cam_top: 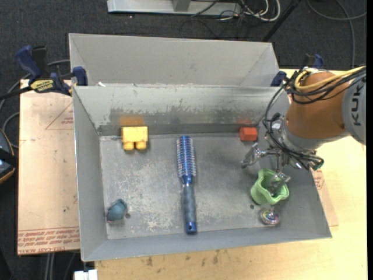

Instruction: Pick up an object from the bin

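1. End effector (275, 177) sits low in the right part of the bin (87, 174). Its two fingers look spread apart, with nothing clamped between them.
2. Directly under it, touching or very nearly so: a soft-looking green cup-shaped thing (268, 192), lying crumpled on the floor of the bin. One fingertip seems to dip at its rim. I cannot tell whether the other is outside the wall or also inside.
3. Just past the green thing, on the side toward the front wall: a small shiny ball (269, 217). Behind the end effector, against the back wall: a small orange-red block (248, 133).
4. Well off to the left of the end effector: a blue hairbrush (186, 182) lying lengthwise, then a yellow block (134, 137) and a grey-blue lump (116, 210) farther still. None of these is in play.
5. Judgement: the green thing is the likely target, and the grasp is not yet made.
6. Risks from here:
   - The thin, floppy wall may fold or slip out on closing if only the lip is pinched.
   - If both tips land inside the hollow, they would close on air.
   - Pressing down further could flatten the cup against the floor and skid it toward the right wall.
   - A sideways nudge could roll the shiny ball. That is harmless, but the ball could wedge under the cup.
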`<state>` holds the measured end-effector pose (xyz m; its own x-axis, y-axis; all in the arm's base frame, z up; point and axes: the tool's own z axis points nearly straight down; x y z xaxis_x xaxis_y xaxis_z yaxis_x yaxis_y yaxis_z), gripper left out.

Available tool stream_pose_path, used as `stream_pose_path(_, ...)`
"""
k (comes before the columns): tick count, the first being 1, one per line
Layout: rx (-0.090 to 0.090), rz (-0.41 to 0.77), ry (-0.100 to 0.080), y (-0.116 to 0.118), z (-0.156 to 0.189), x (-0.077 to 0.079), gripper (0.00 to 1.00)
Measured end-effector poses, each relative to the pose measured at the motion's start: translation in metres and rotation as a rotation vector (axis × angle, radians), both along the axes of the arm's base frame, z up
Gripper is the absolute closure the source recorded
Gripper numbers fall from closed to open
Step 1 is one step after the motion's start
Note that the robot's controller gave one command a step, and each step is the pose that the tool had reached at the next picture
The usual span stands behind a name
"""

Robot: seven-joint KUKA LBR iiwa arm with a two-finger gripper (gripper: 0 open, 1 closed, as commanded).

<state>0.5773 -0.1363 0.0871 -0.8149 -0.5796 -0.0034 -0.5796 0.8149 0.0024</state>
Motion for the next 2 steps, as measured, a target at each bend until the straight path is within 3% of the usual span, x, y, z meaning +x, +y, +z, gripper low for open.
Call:
stream_pose_path(1,0.005,0.001,0.0,0.003,0.0,0.0,1.0)
stream_pose_path(2,-0.005,0.412,-0.008,0.021,0.136,0.003,1.0)
